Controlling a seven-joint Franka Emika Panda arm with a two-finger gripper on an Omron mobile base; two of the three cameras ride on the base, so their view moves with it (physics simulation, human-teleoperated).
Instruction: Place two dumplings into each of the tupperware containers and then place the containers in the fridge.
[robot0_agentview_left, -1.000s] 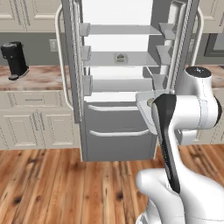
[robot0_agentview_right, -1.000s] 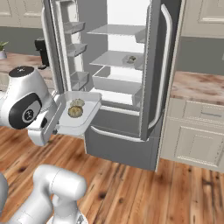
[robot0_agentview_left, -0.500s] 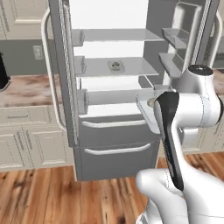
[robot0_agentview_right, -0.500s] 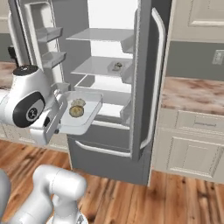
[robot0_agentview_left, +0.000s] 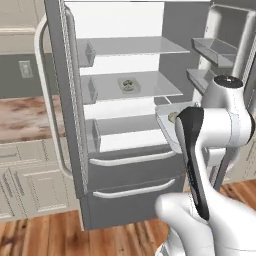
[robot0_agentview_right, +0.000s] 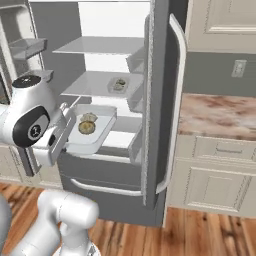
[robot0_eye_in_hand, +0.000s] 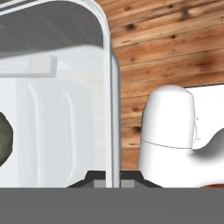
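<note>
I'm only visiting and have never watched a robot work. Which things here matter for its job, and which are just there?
Part of the job:
- tupperware container held by the gripper
- two dumplings in it
- second container on a fridge shelf
- open fridge

Just there:
- marble counter
- cream cabinets
- wall outlet
- wood floor

Both base views toward fridge (robot0_agentview_left: 125, 125)

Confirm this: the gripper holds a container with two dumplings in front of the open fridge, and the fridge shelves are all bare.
Not quite. The middle shelf is not bare: another container already sits there in both base views. The rest stands: the gripper holds a container with two dumplings before the open fridge.
</note>
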